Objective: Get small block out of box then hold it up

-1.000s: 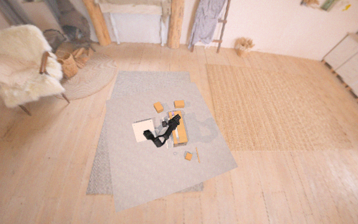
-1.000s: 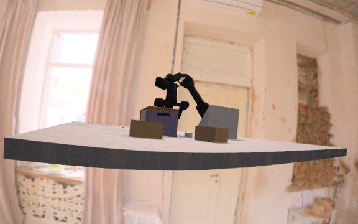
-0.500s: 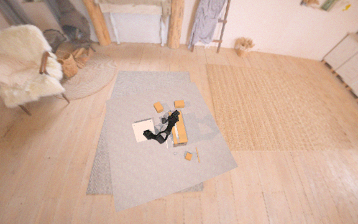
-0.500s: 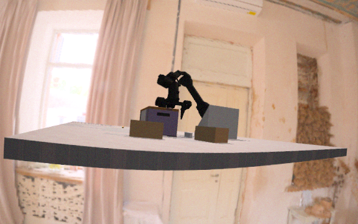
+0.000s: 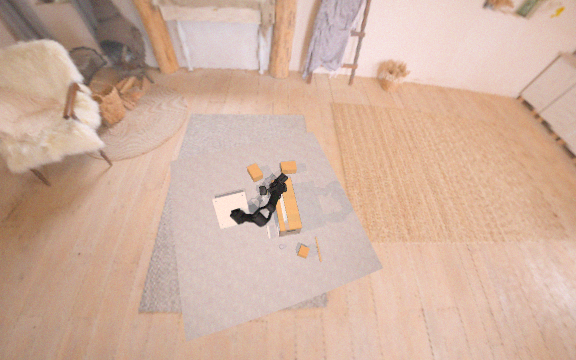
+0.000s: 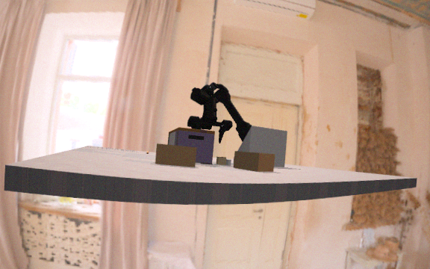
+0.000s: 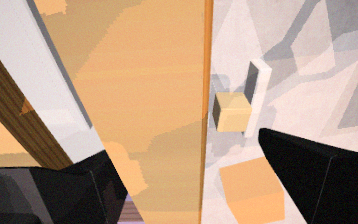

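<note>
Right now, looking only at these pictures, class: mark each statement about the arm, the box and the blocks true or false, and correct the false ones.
1. The gripper is open and holds nothing. True.
2. The gripper is above the box, near its end. True.
3. The gripper is clamped on a small block. False: the small block in the wrist view lies on the table beyond the fingers, untouched.
4. In the exterior view, two brown blocks stand on the table in front of the box. True.
5. The box has been tipped onto its side. False: it stands upright on the table.
</note>
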### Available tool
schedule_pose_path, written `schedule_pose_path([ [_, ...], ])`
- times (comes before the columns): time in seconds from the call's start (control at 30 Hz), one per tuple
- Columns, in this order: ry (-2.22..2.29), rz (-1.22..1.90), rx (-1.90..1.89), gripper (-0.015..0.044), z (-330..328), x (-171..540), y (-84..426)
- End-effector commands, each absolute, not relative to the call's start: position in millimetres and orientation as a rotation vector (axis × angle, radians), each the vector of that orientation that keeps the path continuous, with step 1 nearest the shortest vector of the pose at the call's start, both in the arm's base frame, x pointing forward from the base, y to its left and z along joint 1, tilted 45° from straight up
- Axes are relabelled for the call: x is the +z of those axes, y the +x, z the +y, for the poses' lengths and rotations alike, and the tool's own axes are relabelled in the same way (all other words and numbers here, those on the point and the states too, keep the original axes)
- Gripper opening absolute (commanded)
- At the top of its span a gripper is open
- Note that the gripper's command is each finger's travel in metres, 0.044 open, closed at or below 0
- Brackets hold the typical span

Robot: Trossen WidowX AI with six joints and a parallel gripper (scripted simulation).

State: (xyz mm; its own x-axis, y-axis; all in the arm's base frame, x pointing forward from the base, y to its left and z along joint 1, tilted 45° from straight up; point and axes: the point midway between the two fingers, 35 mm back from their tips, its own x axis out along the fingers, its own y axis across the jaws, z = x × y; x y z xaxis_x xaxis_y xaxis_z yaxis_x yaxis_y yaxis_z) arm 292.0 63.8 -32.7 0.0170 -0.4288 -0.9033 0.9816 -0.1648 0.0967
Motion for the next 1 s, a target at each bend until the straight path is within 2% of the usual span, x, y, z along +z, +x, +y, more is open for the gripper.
schedule_pose_path([
  [0.0, 1.035, 0.746, -1.469, 0.0400, 74, -25, 295],
  [0.17, 1.029, 0.749, -1.470, 0.0400, 107, 10, 295],
  [0.33, 1.018, 0.753, -1.464, 0.0400, 107, 6, 294],
  [0.4, 0.977, 0.808, -1.414, 0.0348, 114, 6, 291],
  [0.5, 0.729, 0.968, -1.241, 0.0285, 120, 4, 287],
  [0.97, -0.598, 1.439, -0.343, 0.0285, 131, -6, 277],
])
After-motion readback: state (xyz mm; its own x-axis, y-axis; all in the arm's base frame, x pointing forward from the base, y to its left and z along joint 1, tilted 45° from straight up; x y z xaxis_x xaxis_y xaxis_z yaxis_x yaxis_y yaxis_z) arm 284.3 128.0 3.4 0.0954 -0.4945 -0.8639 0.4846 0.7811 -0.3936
